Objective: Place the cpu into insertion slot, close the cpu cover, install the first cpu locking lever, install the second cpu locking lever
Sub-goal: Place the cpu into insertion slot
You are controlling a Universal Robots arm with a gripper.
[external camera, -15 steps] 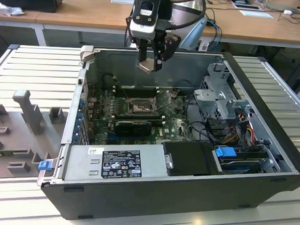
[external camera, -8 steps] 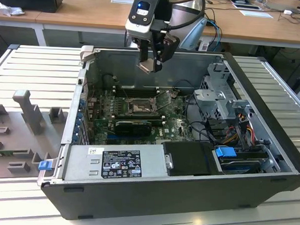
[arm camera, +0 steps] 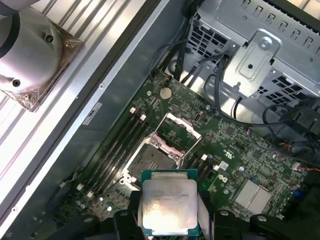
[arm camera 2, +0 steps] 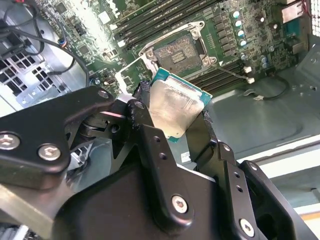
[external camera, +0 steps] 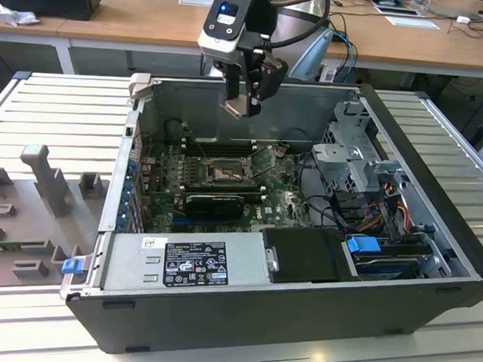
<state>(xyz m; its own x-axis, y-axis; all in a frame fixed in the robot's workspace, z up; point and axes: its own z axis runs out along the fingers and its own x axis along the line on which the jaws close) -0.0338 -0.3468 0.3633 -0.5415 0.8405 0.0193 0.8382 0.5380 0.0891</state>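
Above the open case (external camera: 259, 318), near its back wall, gripping the cpu (arm camera 2: 175, 107) by two opposite edges between the fingers (arm camera 2: 141, 112); well apart from the uncovered insertion slot (arm camera 2: 180, 52), roughly straight below

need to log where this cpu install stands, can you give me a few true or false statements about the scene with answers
1. The claw grips the cpu by its edges. True.
2. The cpu is seated in the insertion slot. False: the claw holds it in the air above the board, and the slot's pin field is bare.
3. The cpu cover is closed over the slot. False: it is swung up and open beside the slot.
4. The claw is over the open computer case. True.
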